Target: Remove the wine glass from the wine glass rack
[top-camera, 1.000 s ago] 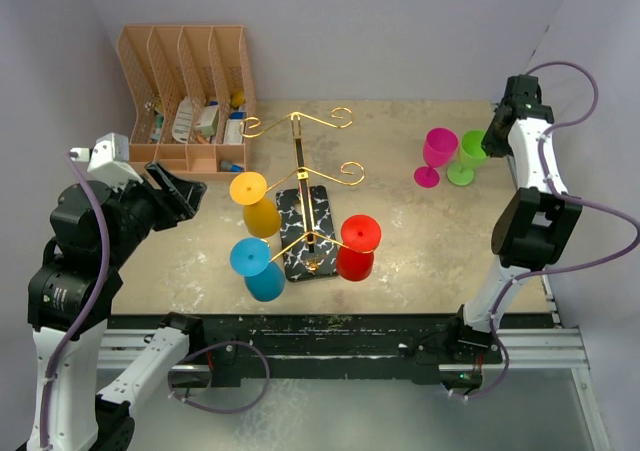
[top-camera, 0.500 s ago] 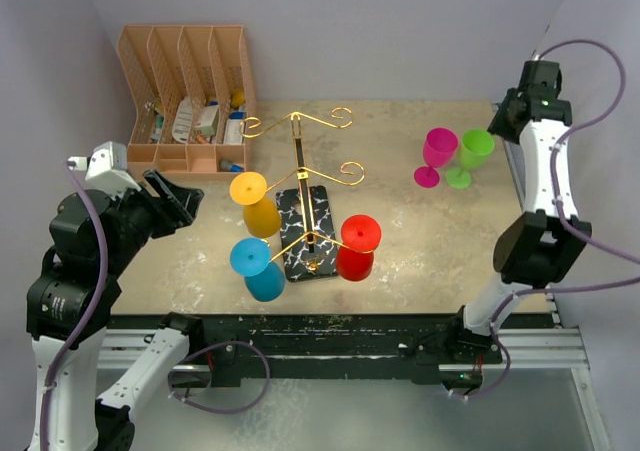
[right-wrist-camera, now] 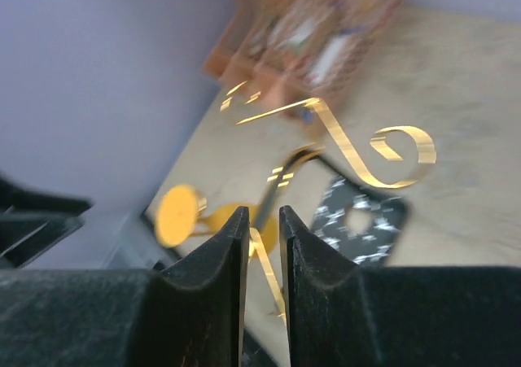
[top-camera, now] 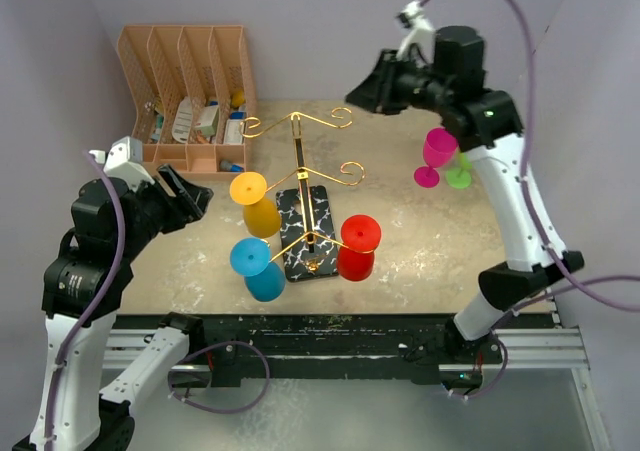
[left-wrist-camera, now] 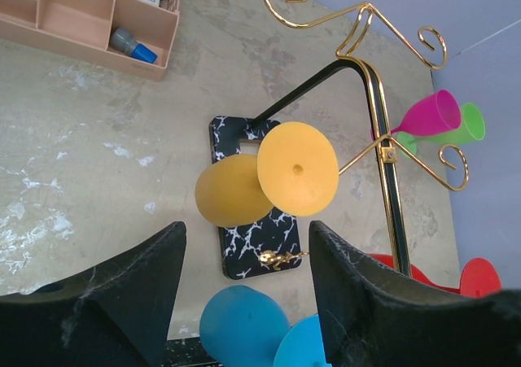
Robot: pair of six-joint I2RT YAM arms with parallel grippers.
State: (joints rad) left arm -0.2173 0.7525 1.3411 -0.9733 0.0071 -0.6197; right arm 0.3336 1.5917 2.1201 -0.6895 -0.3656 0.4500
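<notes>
While the left arm stands folded at the left edge of the top view, its left gripper (left-wrist-camera: 247, 225) is levelled toward the centre of the table (top-camera: 420, 251). Its two fingers are spread wide with nothing between them. Through that gap the wrist view shows the yellow glass (left-wrist-camera: 269, 184) and the marble base beneath it. The right arm is raised high and reaches from the right edge to the upper centre of the top view. The right gripper (right-wrist-camera: 262, 214) hangs above and to the right of the rack's top. Its fingers are only a narrow slit apart and hold nothing.

One wine glass rack (top-camera: 299, 161) stands at the centre of the table, upright on its black, white-veined base. Three glasses hang from it by the foot, bowls downward: the yellow one at centre left, a blue glass (top-camera: 258, 269) at lower left, and a red glass (top-camera: 357, 249) at lower right. Three curled hooks on the upper and right-hand arms carry no glass.

Two more glasses stand upright on the table at the right, close together and well apart from the rack: a magenta glass (top-camera: 438, 149) and a green glass (left-wrist-camera: 470, 123), the latter partly hidden by the right arm in the top view. One peach organiser (top-camera: 135, 71) sits at the upper left.
</notes>
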